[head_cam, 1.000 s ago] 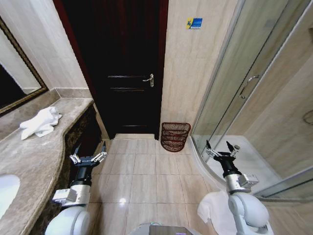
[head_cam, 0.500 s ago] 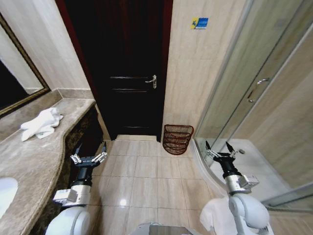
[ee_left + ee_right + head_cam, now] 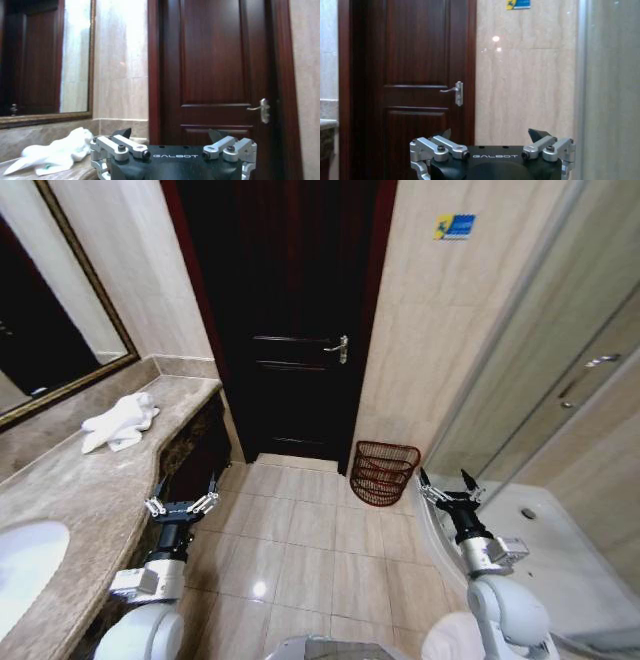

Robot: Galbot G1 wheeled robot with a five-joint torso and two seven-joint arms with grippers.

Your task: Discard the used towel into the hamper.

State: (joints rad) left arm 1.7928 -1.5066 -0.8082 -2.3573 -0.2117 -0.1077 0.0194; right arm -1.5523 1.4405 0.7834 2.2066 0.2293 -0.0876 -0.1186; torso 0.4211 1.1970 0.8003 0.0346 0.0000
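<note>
Towel [image 3: 120, 422] on table [image 3: 90, 500]; hamper [image 3: 384, 472] apparently empty, against wall. Left gripper [image 3: 181, 492] and right gripper [image 3: 446, 484] raised, fingers released.

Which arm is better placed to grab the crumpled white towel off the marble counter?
Left, probably. The crumpled white towel lies on the marble counter on the robot's left, ahead of the open left gripper; the right gripper is across the floor.

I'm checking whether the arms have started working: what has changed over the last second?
Only the view has shifted: the camera swung left. The left end effector and right end effector stay raised, open and empty. The crumpled white towel still lies on the marble counter; the red-brown wicker hamper stands by the wall.
</note>
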